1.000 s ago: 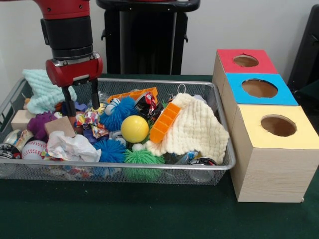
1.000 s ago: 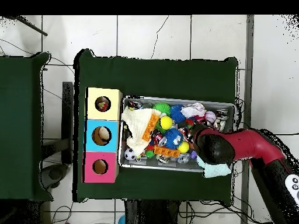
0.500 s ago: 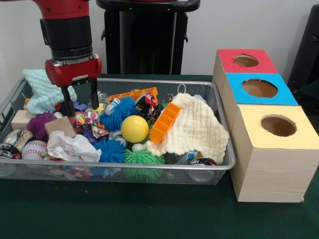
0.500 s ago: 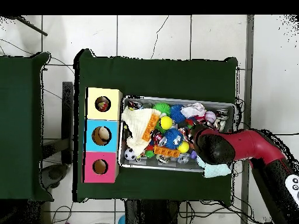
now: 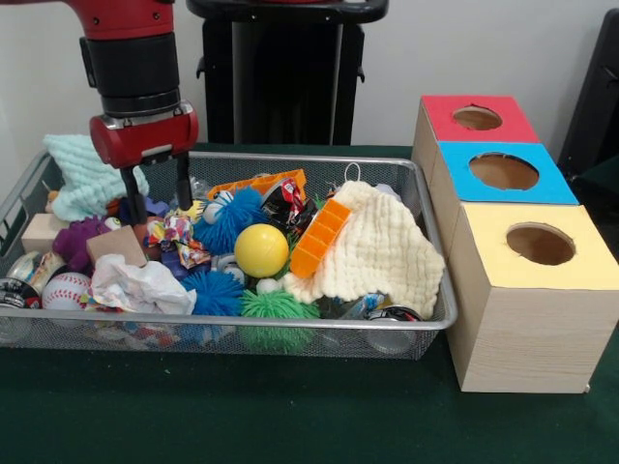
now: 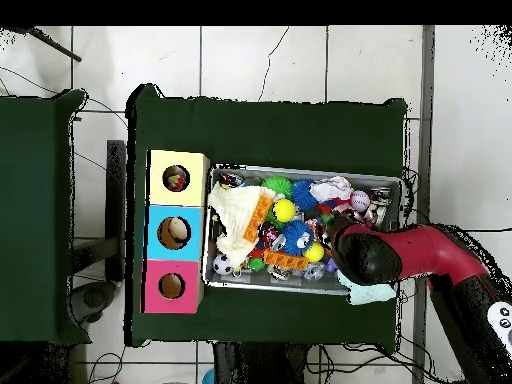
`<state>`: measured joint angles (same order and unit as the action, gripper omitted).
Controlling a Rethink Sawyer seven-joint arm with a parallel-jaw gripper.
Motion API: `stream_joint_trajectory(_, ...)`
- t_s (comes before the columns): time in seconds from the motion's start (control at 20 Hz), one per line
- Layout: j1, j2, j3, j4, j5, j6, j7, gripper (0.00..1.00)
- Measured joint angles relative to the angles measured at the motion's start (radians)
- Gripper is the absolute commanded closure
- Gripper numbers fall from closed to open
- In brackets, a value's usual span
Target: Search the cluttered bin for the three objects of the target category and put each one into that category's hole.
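Hovering open-jawed gripper point(image 5: 155, 197) over bin point(image 5: 426, 319)

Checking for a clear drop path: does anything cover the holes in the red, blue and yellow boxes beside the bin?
Nothing visible does. The red box's hole, blue box's hole and yellow box's hole are uncovered on top; the overhead view shows items already inside the yellow one. The open gripper hangs over the wire mesh bin.

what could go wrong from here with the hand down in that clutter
The open hand hangs low over tightly packed items at the wire bin's end, so closing may catch the colourful crumpled wrapper or purple toy together. The cream cloth covers part of the bin, so targets may be hidden under it.
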<state>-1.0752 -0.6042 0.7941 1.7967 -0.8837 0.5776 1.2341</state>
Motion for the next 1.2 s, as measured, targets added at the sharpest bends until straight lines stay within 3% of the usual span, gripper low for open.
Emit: stream_joint_trajectory(1.2,0.001,-0.001,-0.018,0.037,0.000,-0.023,0.000,0.00)
